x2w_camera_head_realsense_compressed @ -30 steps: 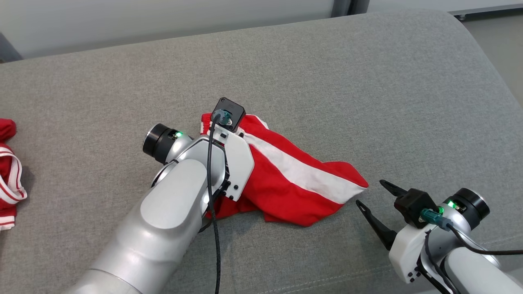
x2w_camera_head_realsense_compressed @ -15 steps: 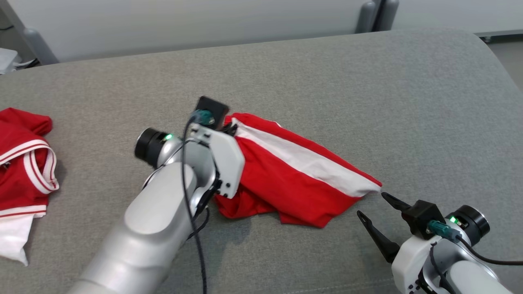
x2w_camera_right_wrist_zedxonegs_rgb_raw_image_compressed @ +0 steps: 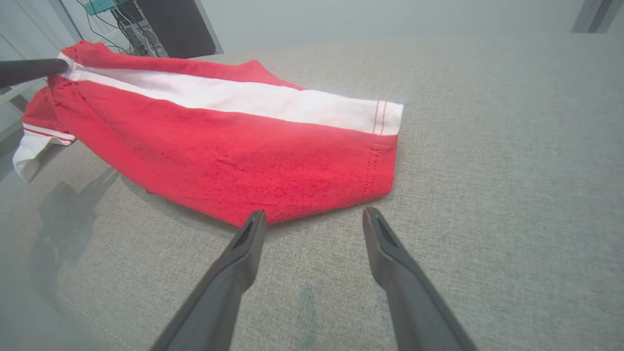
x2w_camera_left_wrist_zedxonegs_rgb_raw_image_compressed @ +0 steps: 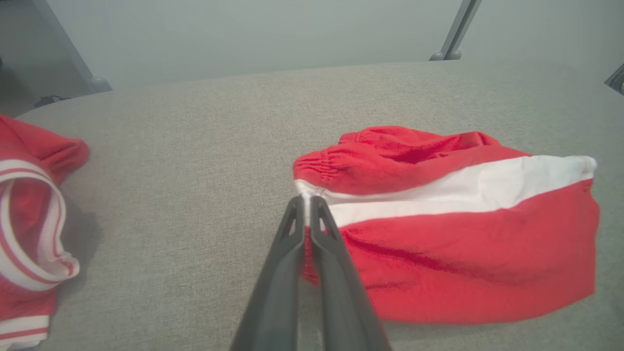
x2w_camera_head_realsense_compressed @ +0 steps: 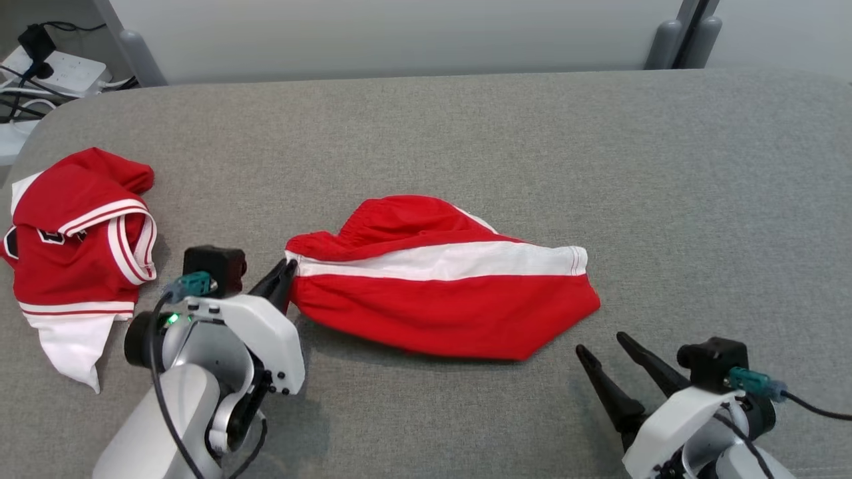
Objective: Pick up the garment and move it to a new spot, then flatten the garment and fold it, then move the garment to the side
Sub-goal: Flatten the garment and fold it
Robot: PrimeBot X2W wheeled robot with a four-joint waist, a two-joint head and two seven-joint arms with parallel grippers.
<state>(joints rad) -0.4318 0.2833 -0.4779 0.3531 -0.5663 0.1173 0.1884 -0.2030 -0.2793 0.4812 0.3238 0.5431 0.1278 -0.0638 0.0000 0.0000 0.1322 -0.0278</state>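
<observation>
The garment (x2w_camera_head_realsense_compressed: 439,293) is a pair of red shorts with a broad white side stripe, lying stretched out on the grey cushion. My left gripper (x2w_camera_head_realsense_compressed: 287,266) is shut on the garment's waistband corner, at its left end; in the left wrist view the gripper (x2w_camera_left_wrist_zedxonegs_rgb_raw_image_compressed: 306,200) pinches the white stripe of the garment (x2w_camera_left_wrist_zedxonegs_rgb_raw_image_compressed: 453,229). My right gripper (x2w_camera_head_realsense_compressed: 602,342) stands open just off the hem end, touching nothing. The right wrist view has the gripper (x2w_camera_right_wrist_zedxonegs_rgb_raw_image_compressed: 312,217) with its jaws apart on the near side of the garment's (x2w_camera_right_wrist_zedxonegs_rgb_raw_image_compressed: 234,146) hem.
A second red and white garment (x2w_camera_head_realsense_compressed: 80,246) lies crumpled at the cushion's left edge. The grey cushion (x2w_camera_head_realsense_compressed: 599,166) runs wide behind and to the right. Cables and a power strip (x2w_camera_head_realsense_compressed: 46,73) lie on the floor at the far left.
My left gripper closed on the waistband corner and pulled it left and toward me, stretching the shorts out. The head camera has shifted, bringing more of the left garment into view.
</observation>
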